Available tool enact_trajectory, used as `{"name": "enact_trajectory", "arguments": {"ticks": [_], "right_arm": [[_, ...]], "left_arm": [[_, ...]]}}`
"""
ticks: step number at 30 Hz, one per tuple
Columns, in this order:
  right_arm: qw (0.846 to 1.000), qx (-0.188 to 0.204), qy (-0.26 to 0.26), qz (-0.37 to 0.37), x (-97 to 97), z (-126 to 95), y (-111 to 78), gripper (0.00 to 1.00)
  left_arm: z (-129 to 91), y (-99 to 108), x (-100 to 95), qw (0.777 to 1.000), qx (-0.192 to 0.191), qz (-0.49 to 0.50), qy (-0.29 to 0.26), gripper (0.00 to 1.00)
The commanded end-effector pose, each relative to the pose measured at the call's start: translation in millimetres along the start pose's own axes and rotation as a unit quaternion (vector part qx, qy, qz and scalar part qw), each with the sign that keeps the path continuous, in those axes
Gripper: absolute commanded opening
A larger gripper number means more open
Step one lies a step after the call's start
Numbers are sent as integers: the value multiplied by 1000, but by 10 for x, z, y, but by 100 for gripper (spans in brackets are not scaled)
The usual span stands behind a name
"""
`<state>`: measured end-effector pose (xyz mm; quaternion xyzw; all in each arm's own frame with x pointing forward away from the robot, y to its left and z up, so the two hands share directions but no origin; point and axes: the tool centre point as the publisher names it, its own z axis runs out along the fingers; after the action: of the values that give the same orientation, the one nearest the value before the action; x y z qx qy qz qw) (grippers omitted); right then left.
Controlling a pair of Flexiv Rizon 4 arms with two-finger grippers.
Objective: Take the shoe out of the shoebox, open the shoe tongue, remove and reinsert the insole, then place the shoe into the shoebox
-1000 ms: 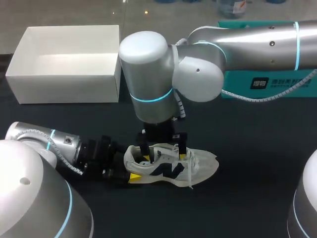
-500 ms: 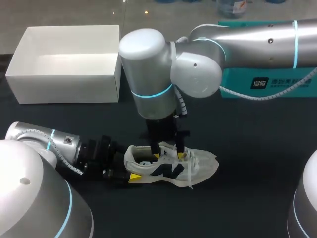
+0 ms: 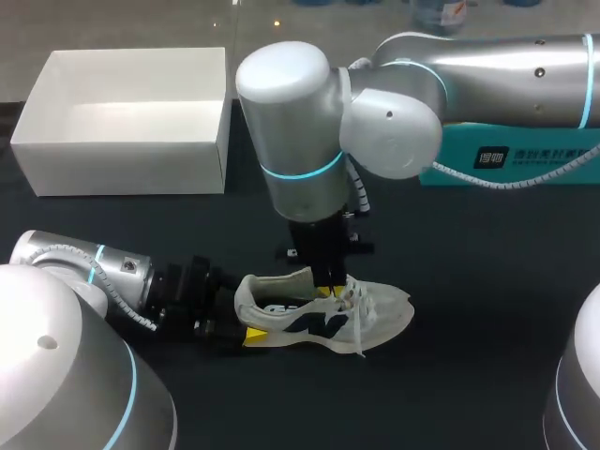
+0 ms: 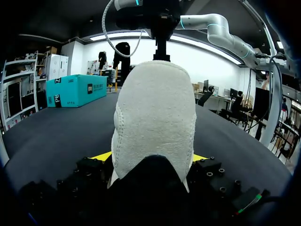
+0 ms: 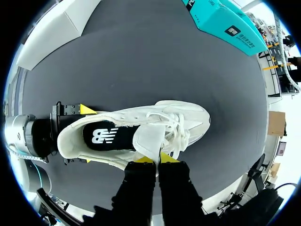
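shoe [image 3: 375,314] on its sole, near middle of table [image 3: 487,281], toe pointing right. left gripper [image 3: 246,323] around heel, right gripper [image 3: 328,286] on tongue [image 5: 148,136] from above. shoebox [image 3: 122,169] far left; second box [image 3: 506,155] far right.

Your white low-top sneaker [image 3: 323,317] with a dark side logo stands upright on its sole on the black table [image 3: 487,281]. Its toe points to my right side and its heel to my left. The left pincer [image 4: 150,157] clamps the heel from both sides. The white padded tongue [image 5: 148,137] is lifted back off the laces, its edge nipped in the right pincer [image 5: 156,159]. You can see the dark insole [image 5: 106,135] seated inside. The white open-topped cardboard shoebox [image 3: 122,169] sits well apart, at the far left.
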<state>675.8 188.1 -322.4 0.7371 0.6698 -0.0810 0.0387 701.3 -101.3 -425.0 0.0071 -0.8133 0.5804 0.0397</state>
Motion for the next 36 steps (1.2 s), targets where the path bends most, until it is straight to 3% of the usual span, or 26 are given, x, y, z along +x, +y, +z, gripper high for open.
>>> {"name": "enact_trajectory", "arguments": {"ticks": [1, 11, 19, 28, 29, 30, 32, 36], "right_arm": [[980, -11, 24, 196, -265, 10, -99, 0], [968, 6, 46, 246, -772, 246, -168, 0], [966, 19, 63, 249, -869, 532, -87, 0], [964, 34, 74, 252, -826, 781, -40, 2], [964, 34, 76, 251, -808, 771, -45, 27], [964, 34, 77, 251, -806, 771, -45, 35], [964, 33, 78, 251, -806, 770, -47, 48], [965, 24, 76, 250, -785, 670, -51, 60]], "left_arm": [[18, 15, 2, 1000, -1, 0, 0, 0], [18, 15, 2, 1000, -1, 0, 0, 0], [18, 15, 2, 1000, -1, 0, 0, 0], [18, 15, 2, 1000, -1, 0, 0, 0], [18, 15, 2, 1000, -1, 0, 0, 0], [18, 15, 2, 1000, -1, 0, 0, 0], [18, 15, 2, 1000, -1, 0, 0, 0], [18, 15, 2, 1000, -1, 0, 0, 0]]}}
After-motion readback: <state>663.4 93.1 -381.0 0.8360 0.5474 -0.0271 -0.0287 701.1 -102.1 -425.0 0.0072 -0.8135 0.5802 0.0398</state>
